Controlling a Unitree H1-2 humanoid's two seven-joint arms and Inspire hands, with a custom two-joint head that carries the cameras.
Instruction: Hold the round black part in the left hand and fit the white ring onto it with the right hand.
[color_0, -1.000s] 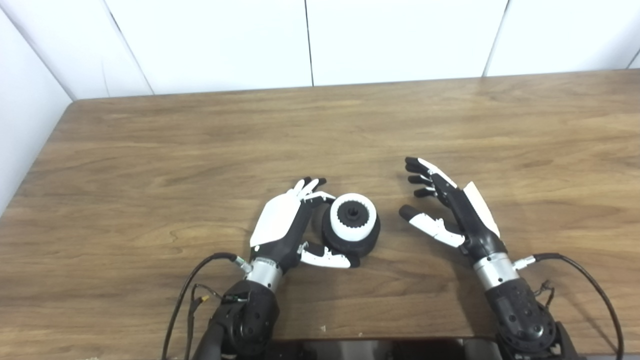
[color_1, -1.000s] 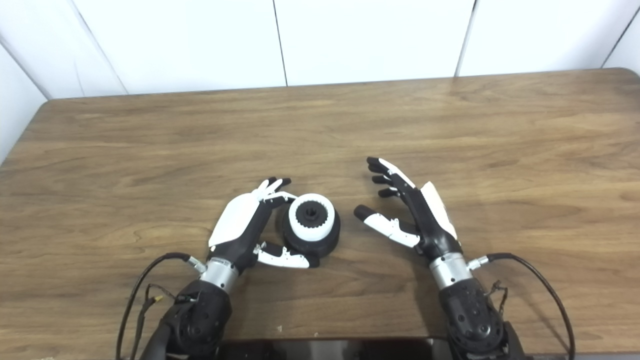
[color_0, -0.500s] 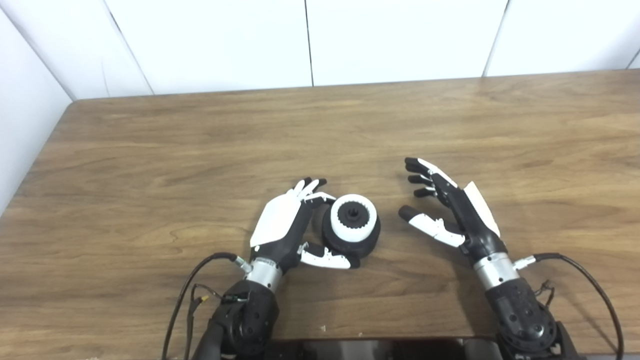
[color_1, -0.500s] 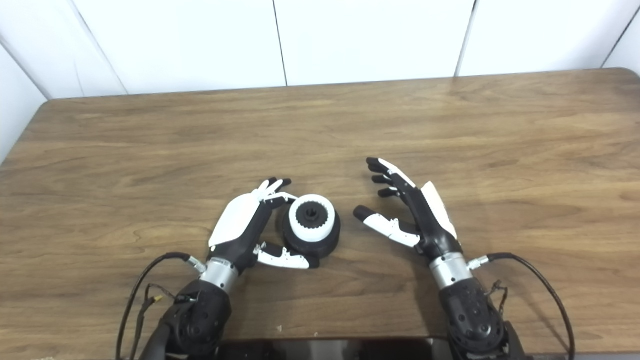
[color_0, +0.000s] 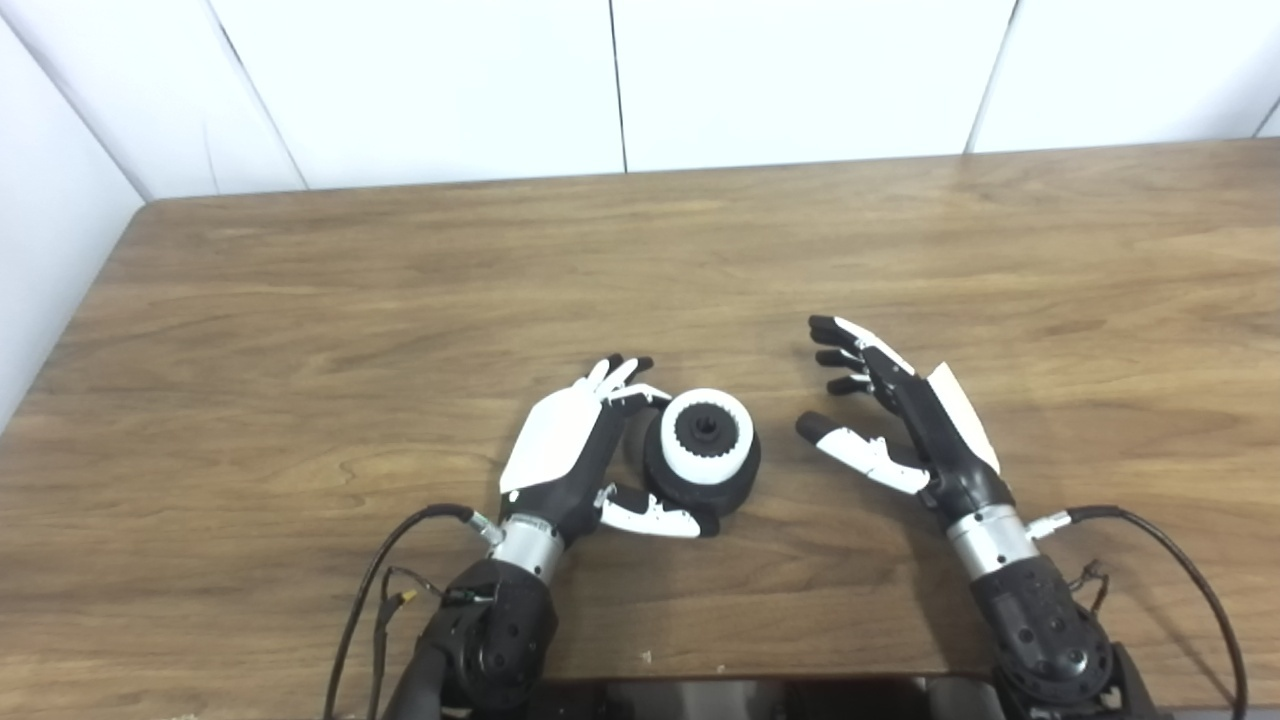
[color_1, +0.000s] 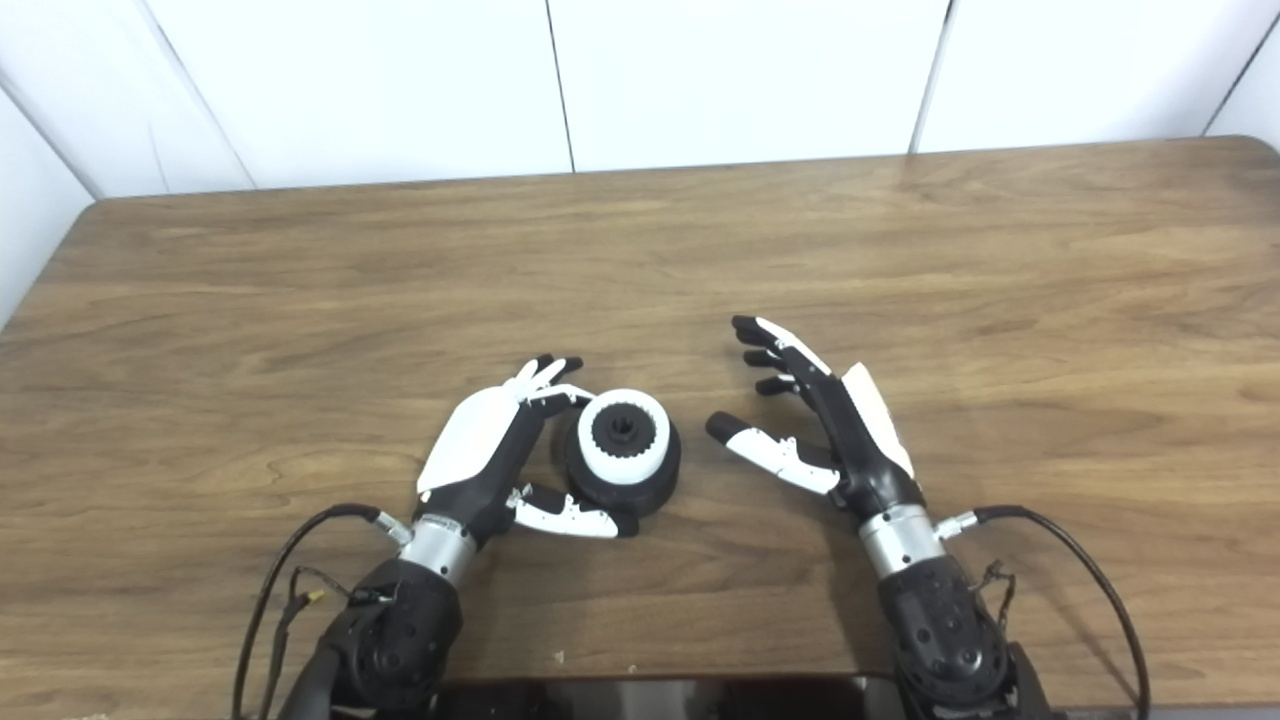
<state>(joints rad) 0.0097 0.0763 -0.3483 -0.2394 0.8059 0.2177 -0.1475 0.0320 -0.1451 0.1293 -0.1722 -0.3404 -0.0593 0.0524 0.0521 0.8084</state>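
Note:
The round black part (color_0: 702, 478) rests on the wooden table (color_0: 400, 300), near the front middle. The white ring (color_0: 706, 435) sits on top of it, around its toothed black hub. My left hand (color_0: 565, 450) cups the part from the left, with its fingers against the far left side and its thumb (color_0: 655, 517) along the near side. My right hand (color_0: 900, 420) is open and empty to the right of the part, a short gap away, palm turned toward it. The scene shows the same way in the right eye view, with the part (color_1: 622, 470) between the hands.
White wall panels (color_0: 620, 80) stand behind the table's far edge. A white wall (color_0: 40, 220) runs along the left edge. Black cables (color_0: 380, 590) trail from both wrists near the front edge.

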